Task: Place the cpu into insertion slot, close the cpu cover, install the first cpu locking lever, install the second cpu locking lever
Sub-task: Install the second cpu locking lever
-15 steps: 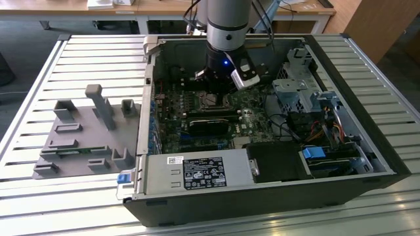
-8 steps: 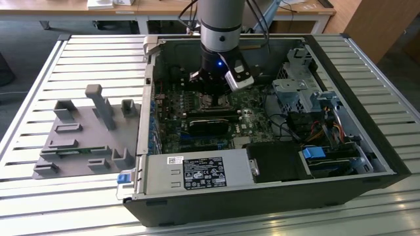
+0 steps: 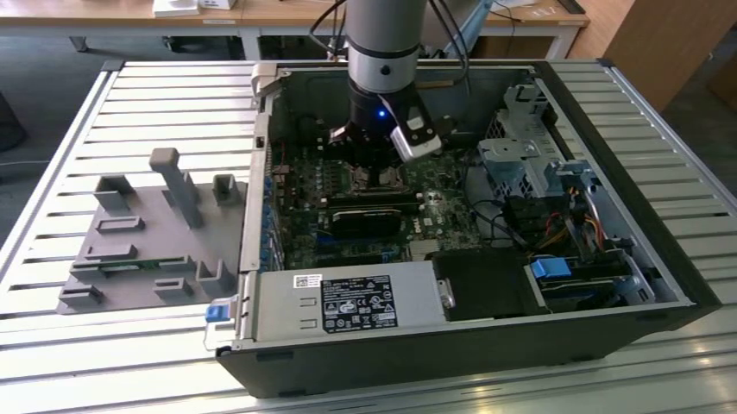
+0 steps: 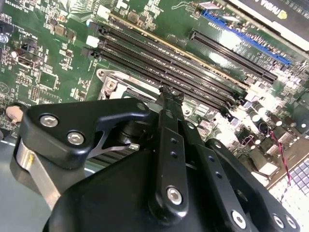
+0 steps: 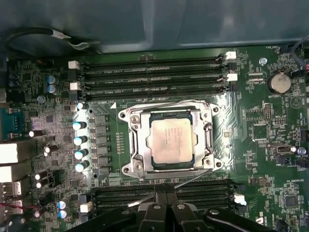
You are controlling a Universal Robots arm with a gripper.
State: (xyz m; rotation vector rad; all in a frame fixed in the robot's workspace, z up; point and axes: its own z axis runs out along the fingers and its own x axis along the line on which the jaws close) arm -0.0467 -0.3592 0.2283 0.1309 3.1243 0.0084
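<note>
Claw (image 5: 164,199) hovering just beside socket, fingers closed together, gripping nothing. Chip (image 5: 172,140) sitting in socket, cover (image 5: 135,140) lying flat around it, memory slots (image 5: 154,75) flanking both sides.

Silvery cpu (image 5: 172,140) seated flat in socket; cpu cover (image 5: 133,140) closed around it.

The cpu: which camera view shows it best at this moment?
The first wrist view: the cpu lies in plain sight, seated flat in its socket under the closed cpu cover. In the exterior view the arm hangs over that spot; the second wrist view catches just a socket corner.
</note>
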